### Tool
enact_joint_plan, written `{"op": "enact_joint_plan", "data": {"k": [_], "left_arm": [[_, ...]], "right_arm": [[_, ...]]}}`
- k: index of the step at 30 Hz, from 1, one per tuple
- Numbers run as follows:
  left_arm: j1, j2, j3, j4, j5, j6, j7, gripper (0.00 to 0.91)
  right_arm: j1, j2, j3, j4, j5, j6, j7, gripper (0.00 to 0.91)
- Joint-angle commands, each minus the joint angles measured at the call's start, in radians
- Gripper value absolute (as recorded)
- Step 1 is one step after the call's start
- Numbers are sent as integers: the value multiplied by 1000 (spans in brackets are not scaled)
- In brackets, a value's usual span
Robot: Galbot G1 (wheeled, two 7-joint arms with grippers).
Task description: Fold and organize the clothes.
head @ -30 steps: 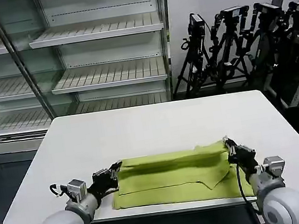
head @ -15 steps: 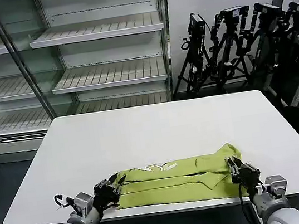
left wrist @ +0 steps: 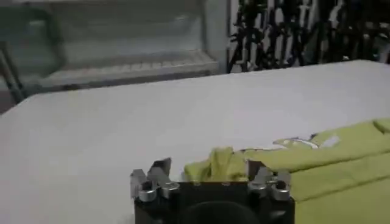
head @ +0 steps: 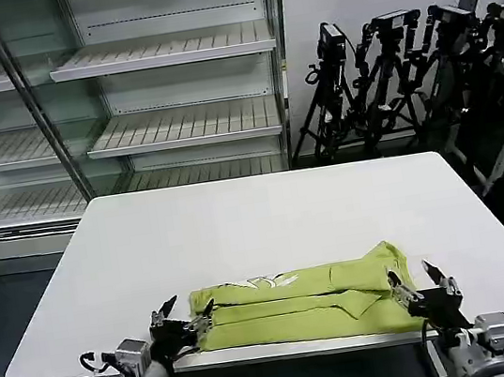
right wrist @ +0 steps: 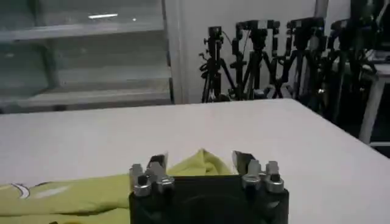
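Both claws sit at the near edge of the white worktop (head: 238, 219), each with fingers spread apart and holding nothing. The left claw (head: 184, 314) is just off one end of the folded lime-green T-shirt (head: 298, 303), and the right claw (head: 415, 278) is at the other end; the shirt lies flat between them as a long band. Its small white print (head: 264, 282) faces up on the far side, nearer the left claw.

Lab or studio, bare display shelving (head: 176, 95), cluster of camera tripods (head: 407, 80), white table (head: 265, 215)
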Motion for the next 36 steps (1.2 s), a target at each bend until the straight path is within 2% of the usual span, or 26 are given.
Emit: {"op": "enact_joint_plan", "data": {"k": [1,11,12,13,14,15,18,27,36], "left_arm": [[9,-204,79,16,-6,-16,-211,907],[-21,-273,147,83,91,-17,-240,907],[-26,-275,148,96,100,-24,-246,877],[-29,-277,147,106,107,-34,-247,665],[-28,-278,147,109,108,-39,-248,353],[-27,-278,147,108,108,-43,-248,171],[-18,-281,148,103,109,-54,-247,71],[5,-291,134,94,53,-87,-233,71],[2,-288,76,80,-137,-119,-216,71]], "right_arm": [[-67,27,30,59,-26,27,-4,907],[-96,42,35,73,-39,39,-3,907],[-98,44,35,75,-39,40,-3,907],[-100,45,36,77,-39,40,-3,907],[-101,45,36,78,-39,41,-3,907],[-103,46,36,78,-39,42,-3,907],[-107,49,34,79,-41,44,-3,907],[-109,53,38,90,-40,44,-1,907],[-124,60,44,109,-39,44,2,907]]}}
